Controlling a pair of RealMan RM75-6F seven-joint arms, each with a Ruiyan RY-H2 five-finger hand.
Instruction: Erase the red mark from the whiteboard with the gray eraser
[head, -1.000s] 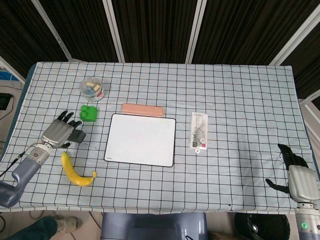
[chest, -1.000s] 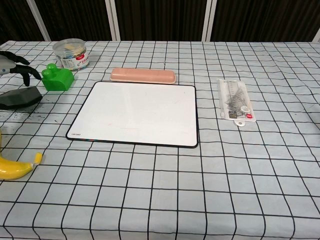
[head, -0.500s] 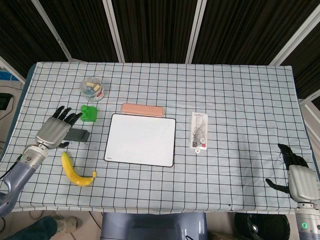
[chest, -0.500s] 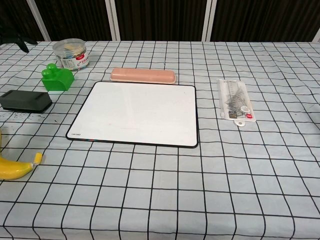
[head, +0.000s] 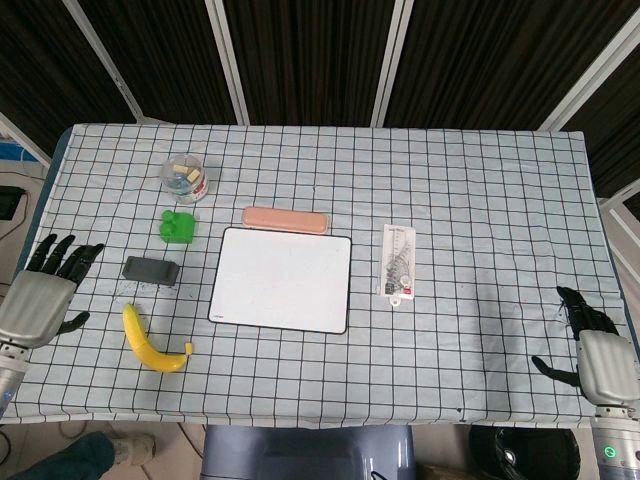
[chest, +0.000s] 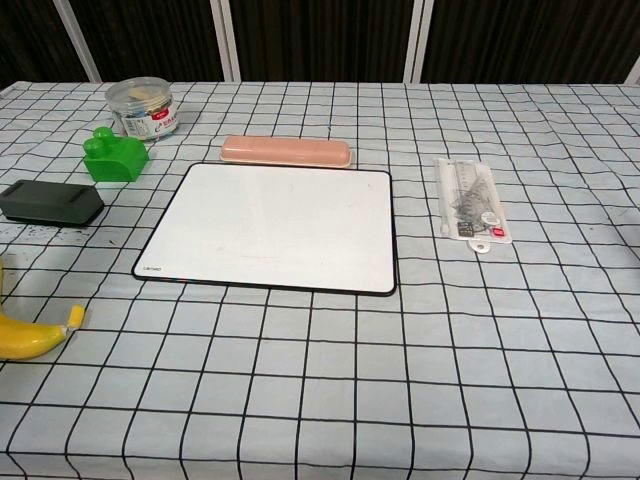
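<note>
- With my left hand (head: 38, 293) hanging at the left edge of the table, fingers spread and holding nothing, I'm looking at a table where the eraser lies free.
- That hand shows only from the head camera; the chest camera doesn't catch it at all.
- My right hand (head: 597, 352) sits far off by the near right corner, fingers apart as well, nothing in it.
- Working outward from the left hand: the gray eraser (head: 151, 270) lies flat on the checked cloth, toward the table's middle from that hand, with a clear gap between them.
- Its long axis runs side to side, roughly parallel to the near edge, so I judge a grasp would close across its short width, from above.
- Clearly the left hand is the nearer one; the right is well apart, at the opposite side.
- Just past the eraser toward the centre lies the whiteboard (chest: 275, 224), flat, its long side also running left to right.
- On the board I can't pick out a solid red mark; at most a faint trace in the chest view, too weak to call. My read is that the wiping looks done or nearly so.
- Around the eraser: a green block (head: 178, 225) just behind it, a banana (head: 150, 343) nearer the front edge, neither touching it.
- Behind the board lies a pink case (chest: 286, 151).
</note>
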